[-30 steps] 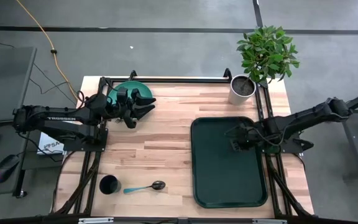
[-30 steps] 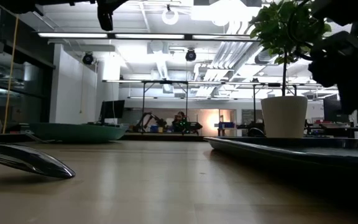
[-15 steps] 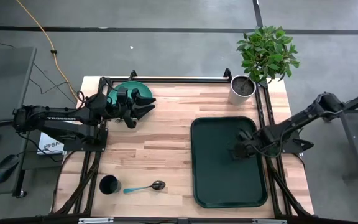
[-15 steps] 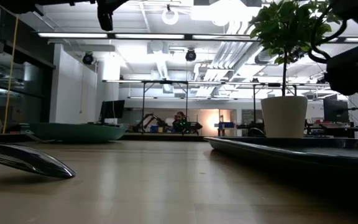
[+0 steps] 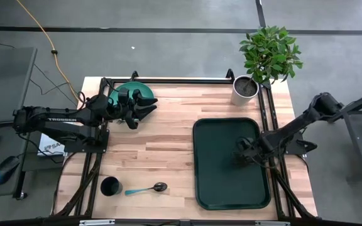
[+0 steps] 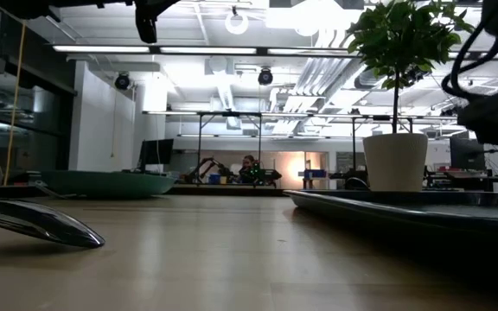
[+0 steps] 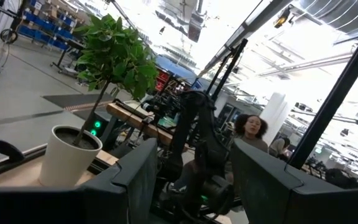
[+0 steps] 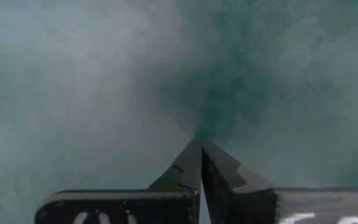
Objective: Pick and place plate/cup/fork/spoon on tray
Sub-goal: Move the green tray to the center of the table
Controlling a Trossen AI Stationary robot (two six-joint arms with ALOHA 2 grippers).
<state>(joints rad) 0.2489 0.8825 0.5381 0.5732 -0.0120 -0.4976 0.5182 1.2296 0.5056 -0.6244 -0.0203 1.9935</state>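
Observation:
The dark green tray [image 5: 219, 188] lies on the table's right half. My right gripper [image 5: 239, 151] is shut and empty, pointing down close over the tray's floor [image 8: 104, 74]. The teal-green plate [image 5: 126, 90] rests at the far left, and also shows in the low view [image 6: 111, 183]. My left gripper [image 5: 148, 108] is open and empty, held above the table beside the plate's right edge. The black cup [image 5: 110, 186] stands at the near left. The teal-handled spoon [image 5: 144, 189] lies to the cup's right. The fork is out of view.
A white pot [image 5: 244, 90] with a leafy plant stands at the far right corner, behind the tray. The wood between the plate and the tray is bare. A person [image 7: 252, 127] shows in the room beyond the table.
My right gripper has moved toward the table's near edge over the tray, and its arm's elbow has shifted slightly inward to the left. My left arm has kept still.

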